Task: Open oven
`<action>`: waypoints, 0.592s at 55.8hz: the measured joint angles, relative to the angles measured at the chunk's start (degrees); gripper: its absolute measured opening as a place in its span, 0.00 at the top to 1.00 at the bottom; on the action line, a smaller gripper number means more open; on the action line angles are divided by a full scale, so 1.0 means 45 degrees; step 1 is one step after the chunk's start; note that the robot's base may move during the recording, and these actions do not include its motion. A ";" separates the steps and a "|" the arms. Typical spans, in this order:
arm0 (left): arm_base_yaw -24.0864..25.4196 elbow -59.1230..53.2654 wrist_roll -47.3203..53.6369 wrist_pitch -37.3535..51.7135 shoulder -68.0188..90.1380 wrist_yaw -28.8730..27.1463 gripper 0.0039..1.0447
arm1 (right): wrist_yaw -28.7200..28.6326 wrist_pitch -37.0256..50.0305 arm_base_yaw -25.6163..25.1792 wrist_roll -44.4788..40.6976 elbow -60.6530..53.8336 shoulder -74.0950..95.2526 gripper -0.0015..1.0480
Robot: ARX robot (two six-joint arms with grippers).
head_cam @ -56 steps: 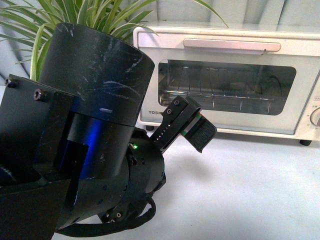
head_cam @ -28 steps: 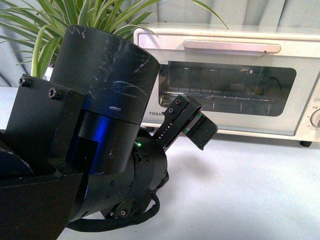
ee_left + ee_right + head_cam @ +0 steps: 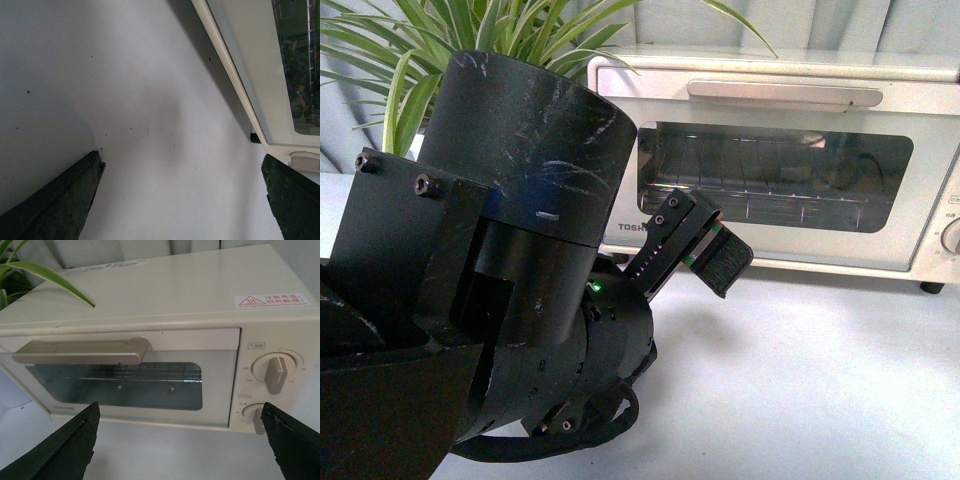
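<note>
Matte white counter [image 3: 820, 380], faintly speckled, is backed by a pale curtain [image 3: 880, 25]. Boxy cream oven [image 3: 770, 160] is set at its rear, glass door shut, smooth bar handle [image 3: 785, 93]; leafy plant [image 3: 470, 25] beside it. Left claw [image 3: 182, 165] and right claw [image 3: 180, 410] are spread.

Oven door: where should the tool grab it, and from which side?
Take the bar handle across the top of the door of the oven. The bar runs horizontally and stands proud of the shut door, which is probably hinged at the bottom. Come from the front, with fingers above and below the bar. The right tool, open and facing it, looks best placed.
</note>
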 joint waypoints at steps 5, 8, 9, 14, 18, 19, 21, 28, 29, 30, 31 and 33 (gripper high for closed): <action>0.0019 -0.0024 -0.0034 0.0024 0.0000 0.0015 0.06 | 0.0544 -0.0316 0.0087 0.0267 0.1039 0.1243 0.09; 0.0029 -0.0034 -0.0039 0.0039 0.0000 0.0024 0.06 | 0.0753 -0.0296 0.0087 0.0316 0.1331 0.1642 0.09; 0.0034 -0.0039 -0.0039 0.0039 0.0000 0.0034 0.06 | 0.0787 -0.0296 0.0087 0.0325 0.1379 0.1710 0.09; 0.0049 -0.0049 -0.0039 0.0044 -0.0005 0.0063 0.06 | 0.0937 -0.0330 0.0117 0.0403 0.1875 0.2273 0.09; 0.0068 -0.0049 -0.0039 0.0044 -0.0010 0.0112 0.06 | 0.1030 -0.0529 0.0141 0.0452 0.2317 0.2662 0.09; 0.0078 -0.0053 -0.0039 0.0044 -0.0010 0.0117 0.06 | 0.1054 -0.0602 0.0146 0.0461 0.2429 0.2749 0.09; 0.0083 -0.0053 -0.0039 0.0044 -0.0015 0.0131 0.06 | 0.1088 -0.0680 0.0146 0.0505 0.2589 0.2900 0.09; 0.0092 -0.0053 -0.0039 0.0044 -0.0015 0.0155 0.06 | 0.1243 -0.0894 0.0185 0.0588 0.3152 0.3463 0.09; 0.0092 -0.0053 -0.0039 0.0044 -0.0019 0.0155 0.06 | 0.1282 -0.0894 0.0189 0.0593 0.3225 0.3521 0.09; 0.0092 -0.0058 -0.0039 0.0044 -0.0019 0.0155 0.06 | 0.1336 -0.0894 0.0194 0.0588 0.3293 0.3585 0.09; 0.0092 -0.0058 -0.0039 0.0044 -0.0019 0.0155 0.06 | 0.1375 -0.0903 0.0199 0.0588 0.3351 0.3653 0.09; 0.0092 -0.0063 -0.0039 0.0049 -0.0019 0.0155 0.06 | 0.1428 -0.0923 0.0204 0.0588 0.3453 0.3759 0.09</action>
